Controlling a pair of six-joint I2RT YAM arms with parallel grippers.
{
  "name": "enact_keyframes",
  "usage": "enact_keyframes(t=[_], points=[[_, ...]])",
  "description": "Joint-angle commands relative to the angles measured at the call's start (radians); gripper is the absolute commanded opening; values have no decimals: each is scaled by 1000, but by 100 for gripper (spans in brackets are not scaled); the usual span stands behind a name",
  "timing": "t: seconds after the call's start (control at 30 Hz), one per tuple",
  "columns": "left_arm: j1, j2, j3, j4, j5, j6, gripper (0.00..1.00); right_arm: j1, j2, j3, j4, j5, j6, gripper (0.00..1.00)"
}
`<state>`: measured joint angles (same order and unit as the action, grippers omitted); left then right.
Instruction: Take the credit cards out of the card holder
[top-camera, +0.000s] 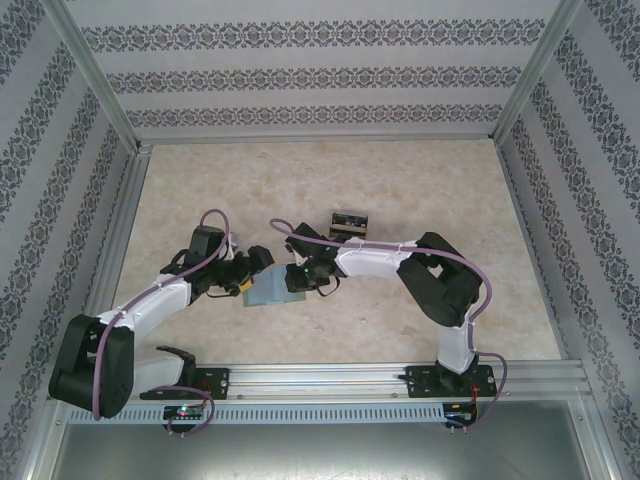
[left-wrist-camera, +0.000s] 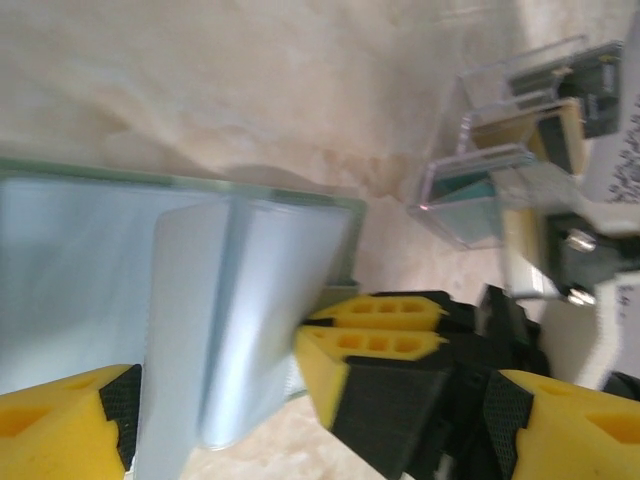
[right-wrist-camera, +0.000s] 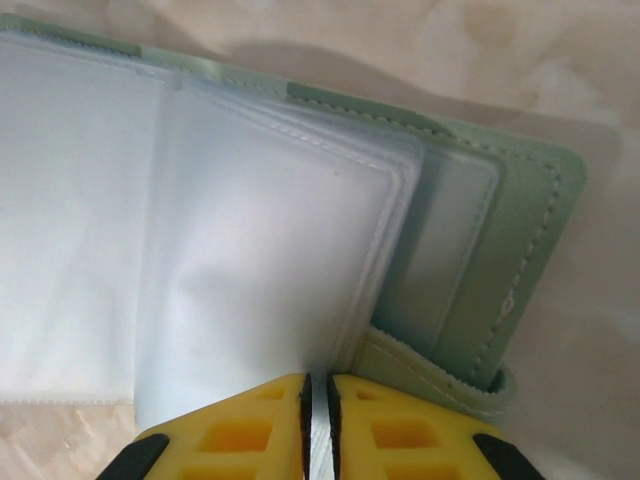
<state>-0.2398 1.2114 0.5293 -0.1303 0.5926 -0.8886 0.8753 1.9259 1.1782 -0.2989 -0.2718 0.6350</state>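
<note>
Yellow pads of right claw (right-wrist-camera: 317, 400) sit clamped together on one clear sleeve (right-wrist-camera: 260, 260) of the card holder (right-wrist-camera: 500, 250), which lies open mid-counter between both arms. Wide apart, left claw (top-camera: 250, 272) straddles its left side, holding nothing. My call: pin the holder flat first, then slide along the slot, no twisting. Credit cards (top-camera: 349, 218) stand in a clear rack (left-wrist-camera: 447, 170) just far-right; can't tell if any remain inside. Beige marbled counter (top-camera: 420, 180), patterned walls (top-camera: 300, 80).
</note>
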Motion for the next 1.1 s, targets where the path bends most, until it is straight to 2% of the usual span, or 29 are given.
enact_keyframes(t=[0.0, 0.4, 0.77, 1.07], points=[[11, -2, 23, -139, -100, 48, 89, 2, -47, -39, -58, 61, 22, 19], [11, 81, 15, -112, -60, 64, 89, -12, -131, -110, -52, 114, 57, 23], [5, 134, -3, -16, 19, 48, 89, -5, -25, -112, 9, 22, 65, 23], [5, -10, 36, -120, -82, 56, 88, -1, -29, -111, 4, 27, 66, 22]])
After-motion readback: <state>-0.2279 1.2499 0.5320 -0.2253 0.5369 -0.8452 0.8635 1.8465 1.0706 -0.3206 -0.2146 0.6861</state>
